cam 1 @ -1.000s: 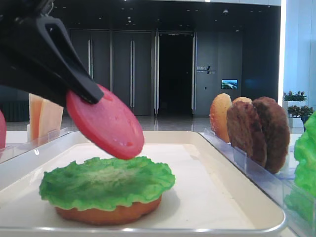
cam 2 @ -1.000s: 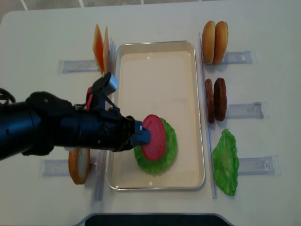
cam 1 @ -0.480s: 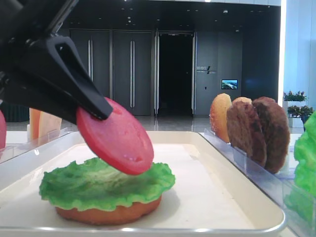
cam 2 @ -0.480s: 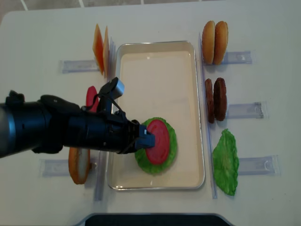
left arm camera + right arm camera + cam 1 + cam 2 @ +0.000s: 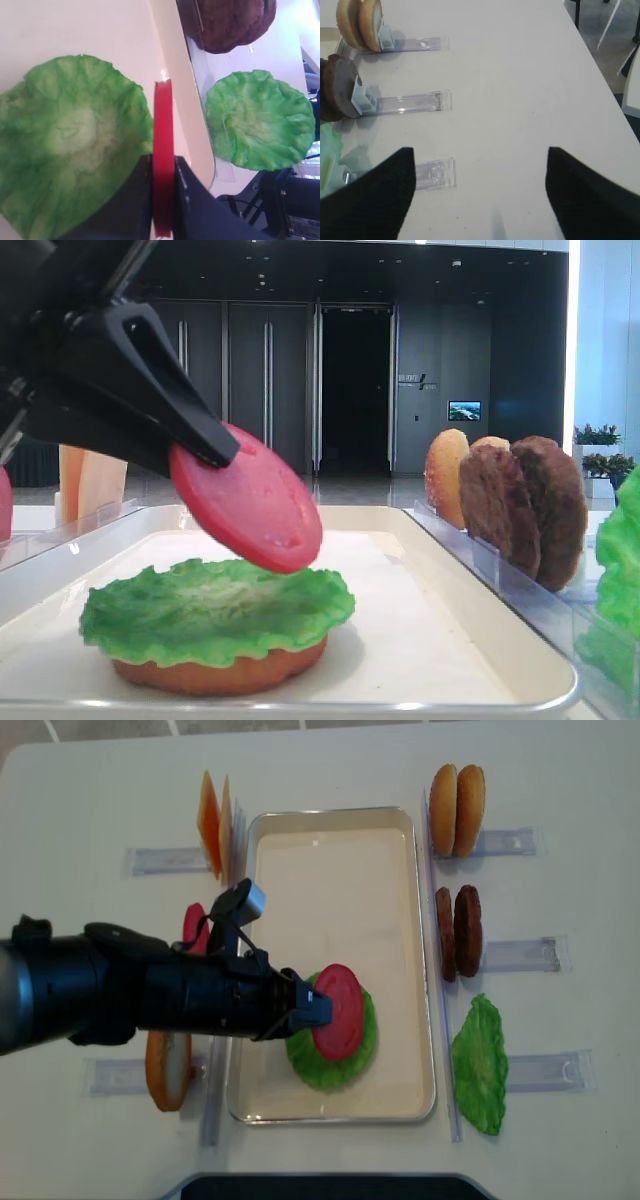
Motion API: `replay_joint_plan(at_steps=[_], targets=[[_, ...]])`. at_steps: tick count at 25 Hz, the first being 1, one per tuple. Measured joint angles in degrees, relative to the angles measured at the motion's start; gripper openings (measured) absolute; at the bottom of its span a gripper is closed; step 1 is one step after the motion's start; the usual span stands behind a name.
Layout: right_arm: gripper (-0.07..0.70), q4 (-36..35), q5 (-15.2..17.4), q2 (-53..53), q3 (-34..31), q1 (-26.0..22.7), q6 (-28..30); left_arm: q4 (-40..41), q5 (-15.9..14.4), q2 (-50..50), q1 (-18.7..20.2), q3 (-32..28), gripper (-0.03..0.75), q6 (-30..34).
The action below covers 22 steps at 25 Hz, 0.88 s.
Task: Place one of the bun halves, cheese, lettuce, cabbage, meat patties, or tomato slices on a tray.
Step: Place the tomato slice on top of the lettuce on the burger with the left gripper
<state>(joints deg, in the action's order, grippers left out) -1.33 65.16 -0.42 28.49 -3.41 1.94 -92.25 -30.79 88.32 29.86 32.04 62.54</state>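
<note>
1. Overhead view first: the left gripper [image 5: 312, 1008] is reaching in from nine o'clock over the white tray [image 5: 340, 820], its fingers pinching a red tomato slice [image 5: 340, 1010] by the edge.
2. The slice is hanging tilted just above the green lettuce [image 5: 350, 1055], which is sitting on a bun half [image 5: 215, 675] toward the six o'clock end of the tray; in the low side view the slice's lower edge looks close to the leaf, and I cannot tell if it is touching.
3. From the left wrist camera the slice is showing edge-on, clamped between the two black fingers [image 5: 187, 200], with the lettuce spreading out at nine o'clock of it.
4. A second tomato slice [image 5: 194, 925] is standing outside the tray's nine o'clock rim, partly hidden by the arm.
5. Cheese slices [image 5: 213, 825] are standing at eleven o'clock of the tray, two bun halves [image 5: 457, 810] at one o'clock, meat patties [image 5: 458, 932] at three o'clock, a loose lettuce leaf [image 5: 480, 1065] at four o'clock, another bun half [image 5: 167, 1072] at eight o'clock.
6. The right gripper [image 5: 477, 195] is hovering over bare table, fingers spread wide and holding nothing.
</note>
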Motion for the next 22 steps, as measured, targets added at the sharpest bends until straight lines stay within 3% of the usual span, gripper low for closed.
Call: replay_joint_plan(at_steps=[14,22], targets=[[0.541,0.0,0.0,0.0,0.0,0.0,0.0,-1.59,-2.1,3.39,0.0,0.0,0.055,0.79],[0.541,0.0,0.0,0.0,0.0,0.0,0.0,-1.59,0.92,3.41,0.0,0.0,0.074,0.9]])
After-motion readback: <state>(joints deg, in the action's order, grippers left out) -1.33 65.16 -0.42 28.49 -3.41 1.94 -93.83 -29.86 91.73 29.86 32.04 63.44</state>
